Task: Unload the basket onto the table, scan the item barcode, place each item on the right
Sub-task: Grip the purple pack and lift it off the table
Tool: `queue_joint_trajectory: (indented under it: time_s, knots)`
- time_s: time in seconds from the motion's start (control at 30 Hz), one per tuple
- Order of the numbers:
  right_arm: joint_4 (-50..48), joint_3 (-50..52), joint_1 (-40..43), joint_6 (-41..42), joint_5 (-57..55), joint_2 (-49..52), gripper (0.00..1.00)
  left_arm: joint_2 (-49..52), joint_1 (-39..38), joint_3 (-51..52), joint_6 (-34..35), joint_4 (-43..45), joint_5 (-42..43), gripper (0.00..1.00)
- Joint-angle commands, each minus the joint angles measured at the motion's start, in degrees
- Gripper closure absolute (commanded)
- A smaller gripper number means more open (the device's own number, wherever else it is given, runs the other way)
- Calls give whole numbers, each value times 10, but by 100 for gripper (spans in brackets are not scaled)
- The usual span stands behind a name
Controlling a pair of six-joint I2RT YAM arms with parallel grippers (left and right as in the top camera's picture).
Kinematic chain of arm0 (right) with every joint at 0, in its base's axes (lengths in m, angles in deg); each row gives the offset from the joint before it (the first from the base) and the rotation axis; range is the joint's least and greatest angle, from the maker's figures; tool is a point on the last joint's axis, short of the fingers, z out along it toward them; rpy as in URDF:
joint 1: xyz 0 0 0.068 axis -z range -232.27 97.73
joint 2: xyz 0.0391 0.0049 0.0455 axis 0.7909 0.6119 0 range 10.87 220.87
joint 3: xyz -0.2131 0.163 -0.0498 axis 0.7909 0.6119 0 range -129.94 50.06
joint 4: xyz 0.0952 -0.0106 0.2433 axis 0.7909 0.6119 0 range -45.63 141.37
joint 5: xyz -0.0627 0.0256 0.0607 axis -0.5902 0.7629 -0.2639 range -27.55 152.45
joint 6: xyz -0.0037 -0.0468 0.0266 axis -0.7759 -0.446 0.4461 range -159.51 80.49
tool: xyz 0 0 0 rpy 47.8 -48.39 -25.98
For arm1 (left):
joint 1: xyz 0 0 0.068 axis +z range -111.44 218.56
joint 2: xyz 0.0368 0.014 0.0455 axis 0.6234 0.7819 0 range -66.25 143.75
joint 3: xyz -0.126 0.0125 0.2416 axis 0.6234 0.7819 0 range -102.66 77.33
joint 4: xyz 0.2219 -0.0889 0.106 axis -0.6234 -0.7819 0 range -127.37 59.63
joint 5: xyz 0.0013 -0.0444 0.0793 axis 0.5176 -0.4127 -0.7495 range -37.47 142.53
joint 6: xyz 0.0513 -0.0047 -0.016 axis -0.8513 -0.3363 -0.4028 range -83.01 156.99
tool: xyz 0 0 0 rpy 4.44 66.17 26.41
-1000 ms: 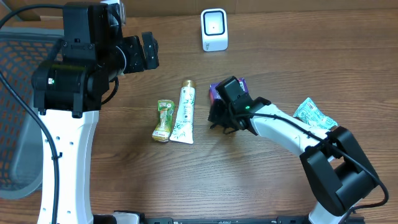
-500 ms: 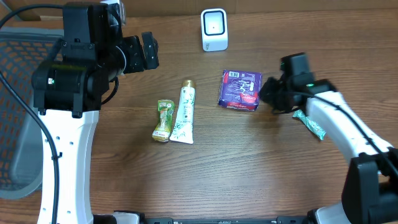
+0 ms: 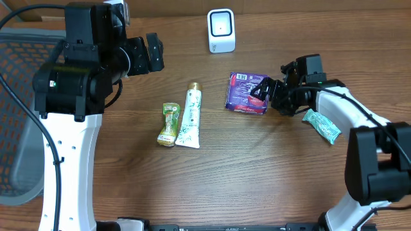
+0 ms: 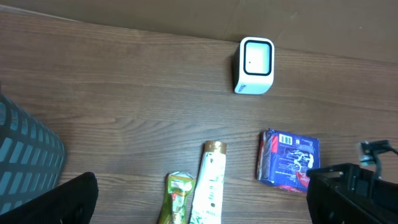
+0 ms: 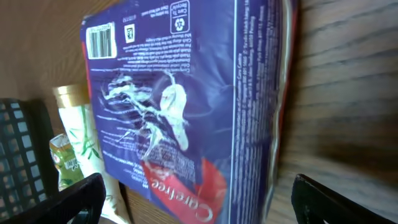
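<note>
The item, a purple-blue soft pack point(image 3: 247, 93), lies flat on the wooden table. Its printed side faces up, and a barcode point(image 5: 101, 40) shows at its far corner. The white scanner point(image 3: 221, 30) stands upright at the back, apart from the pack. My right gripper point(image 3: 270, 96) is at the pack's right edge and open. In the right wrist view the pack point(image 5: 186, 106) fills the frame, and the right gripper point(image 5: 205, 205) has a jaw on either side of its near end without pressing it. My left gripper point(image 3: 151, 54) hangs open, high at the left, holding nothing.
A white toothpaste tube point(image 3: 191, 115) and a small green pack point(image 3: 169, 124) lie side by side left of the item. A teal sachet point(image 3: 321, 125) lies under the right arm. A dark mesh basket point(image 3: 16, 115) stands past the table's left edge.
The right gripper let the pack go near the table's middle, moved back to the right and opened wide. It now sits at the pack's right edge. The left arm has not moved.
</note>
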Motion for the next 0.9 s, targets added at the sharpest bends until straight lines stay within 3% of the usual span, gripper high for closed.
queue_joint_trajectory:
  time_s: [0.0,0.33,0.43,0.5,0.73,0.87]
  knots:
    - [-24,-13,-2,-5,25,19,5,2,-1,-4,-9,2,-4,0]
    - [-87,-13,-1,44,68,86,20,2,-1,-4,-9,2,-4,0]
    - [-90,-13,5,62,74,96,34,2,-1,-4,-9,2,-4,0]
    - [-90,-13,6,62,77,96,51,2,-1,-4,-9,2,-4,0]
    - [-110,-13,6,61,125,95,85,2,-1,-4,-9,2,-4,0]
    - [-111,-13,6,59,148,78,96,2,-1,-4,-9,2,-4,0]
